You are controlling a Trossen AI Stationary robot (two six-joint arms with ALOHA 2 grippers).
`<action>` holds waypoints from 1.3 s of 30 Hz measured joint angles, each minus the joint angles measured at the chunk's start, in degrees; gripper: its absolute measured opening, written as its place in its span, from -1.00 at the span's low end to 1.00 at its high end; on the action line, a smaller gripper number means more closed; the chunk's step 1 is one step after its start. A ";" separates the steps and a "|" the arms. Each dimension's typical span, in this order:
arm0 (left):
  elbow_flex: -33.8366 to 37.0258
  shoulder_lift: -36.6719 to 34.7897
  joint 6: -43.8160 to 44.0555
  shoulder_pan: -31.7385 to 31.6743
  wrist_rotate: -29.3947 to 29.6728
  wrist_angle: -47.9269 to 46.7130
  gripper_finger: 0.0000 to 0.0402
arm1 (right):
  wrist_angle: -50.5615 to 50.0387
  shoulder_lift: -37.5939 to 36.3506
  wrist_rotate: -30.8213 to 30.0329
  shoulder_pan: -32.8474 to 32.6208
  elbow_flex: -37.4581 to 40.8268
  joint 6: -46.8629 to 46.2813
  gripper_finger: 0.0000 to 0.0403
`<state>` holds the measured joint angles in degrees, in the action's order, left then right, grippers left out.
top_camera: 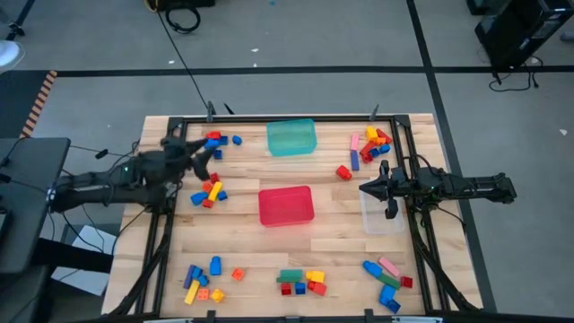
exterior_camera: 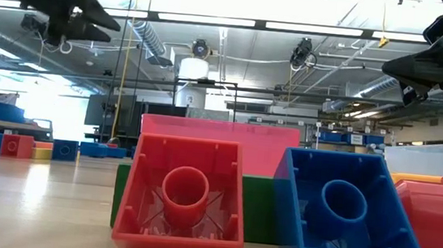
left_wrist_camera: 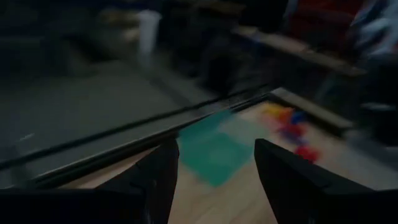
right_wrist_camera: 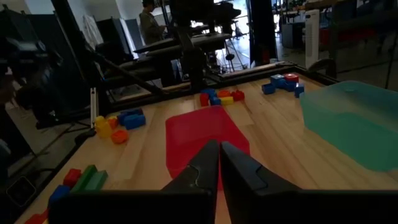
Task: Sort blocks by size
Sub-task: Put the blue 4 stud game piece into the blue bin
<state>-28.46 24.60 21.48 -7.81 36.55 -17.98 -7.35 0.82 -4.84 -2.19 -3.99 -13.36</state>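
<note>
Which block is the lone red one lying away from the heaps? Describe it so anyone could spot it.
Start at the teal tub at the table's far edge, then look toward the right arm's side. Between the tub and the far right heap of blocks lies one red block. It touches no other block.

Both arms are dark, nearly black, built of slim tubular links joined by bulkier rounded joints. From above, the left arm [top_camera: 117,179] is thick and blocky toward its wrist, with loose black cables trailing off near its base. The right arm [top_camera: 457,187] is leaner, a long straight link ending in a boxy wrist. The left gripper [top_camera: 204,161] has broad, flat, matte black jaws with rounded outer edges. The right gripper [top_camera: 364,188] has narrow jaws tapering to a pointed tip, smooth and dark with a faint sheen along their inner edges.
</note>
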 joint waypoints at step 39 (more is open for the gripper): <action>-28.12 59.66 25.54 -32.29 -21.79 -37.87 0.09 | -0.01 -0.01 -0.01 0.01 0.01 0.01 -0.85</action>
<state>-56.58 84.26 47.01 -40.10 14.76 -55.85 -7.36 0.81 -4.86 -2.18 -3.98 -13.35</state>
